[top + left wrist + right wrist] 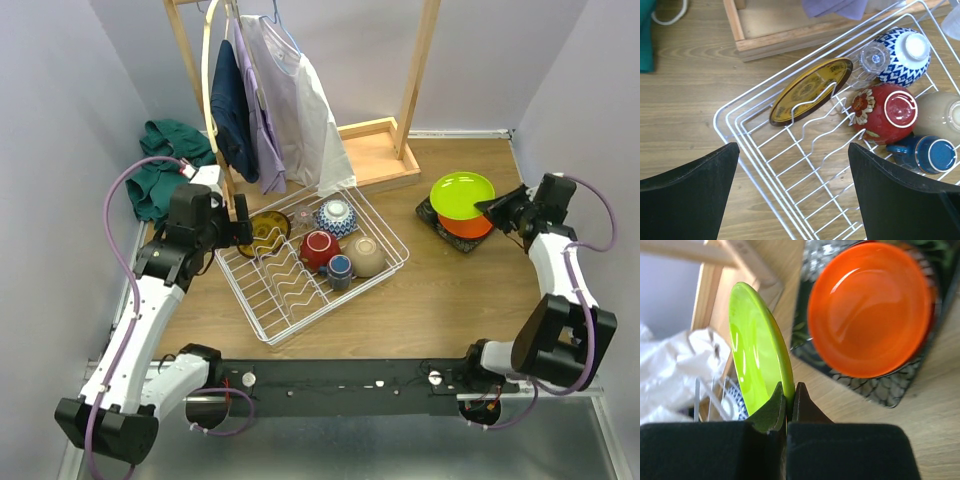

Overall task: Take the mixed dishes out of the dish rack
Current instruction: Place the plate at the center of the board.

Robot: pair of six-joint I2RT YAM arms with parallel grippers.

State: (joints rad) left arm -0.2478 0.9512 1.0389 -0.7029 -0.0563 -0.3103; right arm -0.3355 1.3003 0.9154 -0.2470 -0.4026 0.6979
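Note:
The white wire dish rack (290, 310) sits mid-table and holds a yellow-brown patterned plate (268, 229), a clear glass (303, 215), a blue-white bowl (337, 215), a red bowl (319, 248), a small blue cup (340, 269) and a tan bowl (367, 256). My left gripper (240, 232) is open above the rack's left corner (725, 117), near the patterned plate (810, 90). My right gripper (487, 208) is shut on the rim of a yellow-green plate (461, 194), held over an orange plate (467, 226) on a black square plate (432, 215). It grips the plate's edge (760, 355) in the wrist view.
A wooden clothes stand (375, 150) with hanging garments (290, 100) rises behind the rack. A green cloth (165, 165) lies at the far left. Walls close in on both sides.

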